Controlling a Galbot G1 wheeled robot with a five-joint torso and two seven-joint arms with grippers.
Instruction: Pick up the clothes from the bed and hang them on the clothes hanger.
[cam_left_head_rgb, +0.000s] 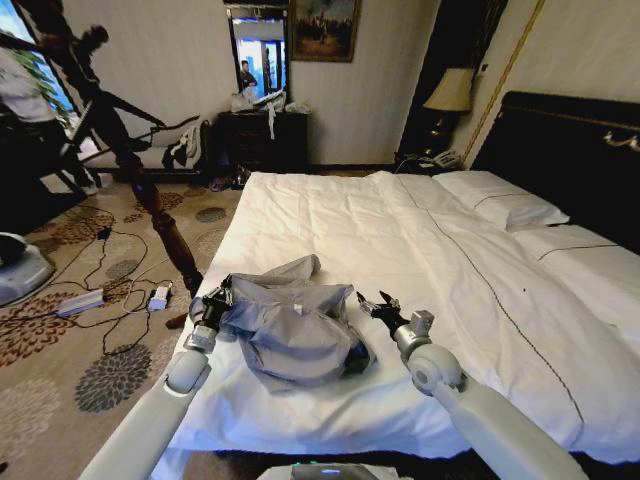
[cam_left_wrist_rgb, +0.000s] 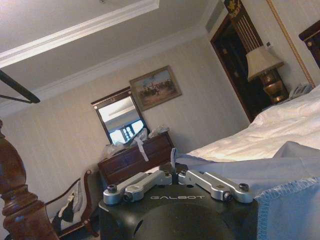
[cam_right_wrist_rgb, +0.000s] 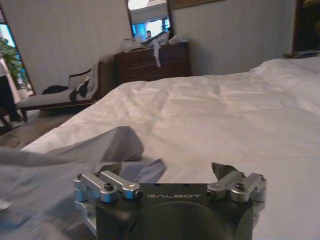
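White bed (cam_left_head_rgb: 330, 215): clothes (cam_left_head_rgb: 295, 325) at near edge; left gripper (cam_left_head_rgb: 216, 297) clamps them, right gripper (cam_left_head_rgb: 378, 303) spread beside them.

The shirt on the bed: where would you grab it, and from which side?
Probably at its two outer edges. The shirt lies crumpled near the bed's foot edge, between the grippers. The left gripper is already shut on its left edge; the open right gripper could come in low from the right.

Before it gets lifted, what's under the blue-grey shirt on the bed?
The shirt lies crumpled on the bed's white duvet. Something dark peeks out at its edge nearest the right end effector; the fabric hides the rest of it.
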